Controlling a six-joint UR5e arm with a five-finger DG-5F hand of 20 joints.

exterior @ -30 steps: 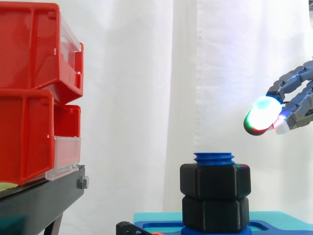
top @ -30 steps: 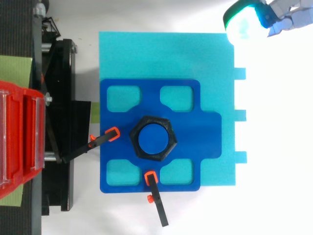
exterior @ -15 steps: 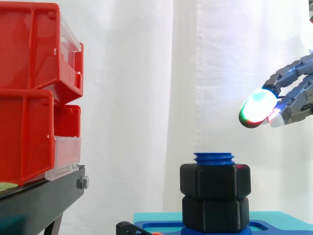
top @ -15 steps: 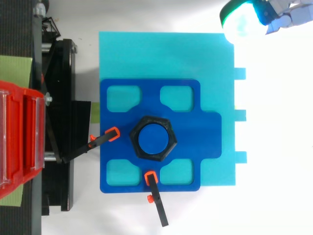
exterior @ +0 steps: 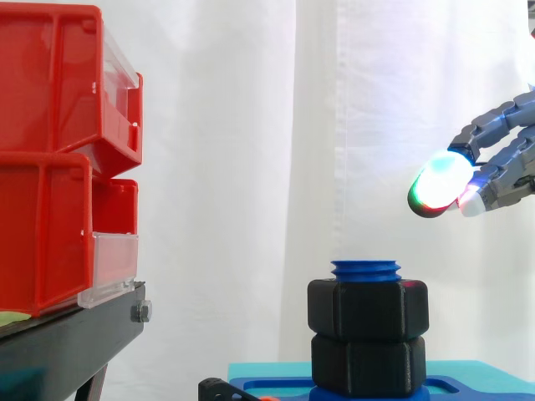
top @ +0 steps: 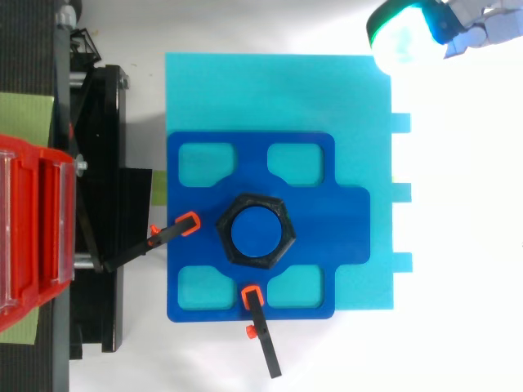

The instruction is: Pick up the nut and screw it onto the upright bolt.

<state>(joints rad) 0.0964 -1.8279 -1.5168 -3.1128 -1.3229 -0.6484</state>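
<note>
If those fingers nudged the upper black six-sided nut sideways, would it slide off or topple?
Probably neither: the upper black hexagonal nut sits around the upright blue threaded bolt, so a sideways push should be blocked. It looks like stiff, chunky plastic, likely light for its bulk. Its flat faces should resist rolling and offer grip.

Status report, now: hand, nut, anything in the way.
Hand open, empty, high at side view's right of bolt. Upper nut sits on bolt atop lower nut, thread tip showing above. Nothing between hand and bolt.
</note>
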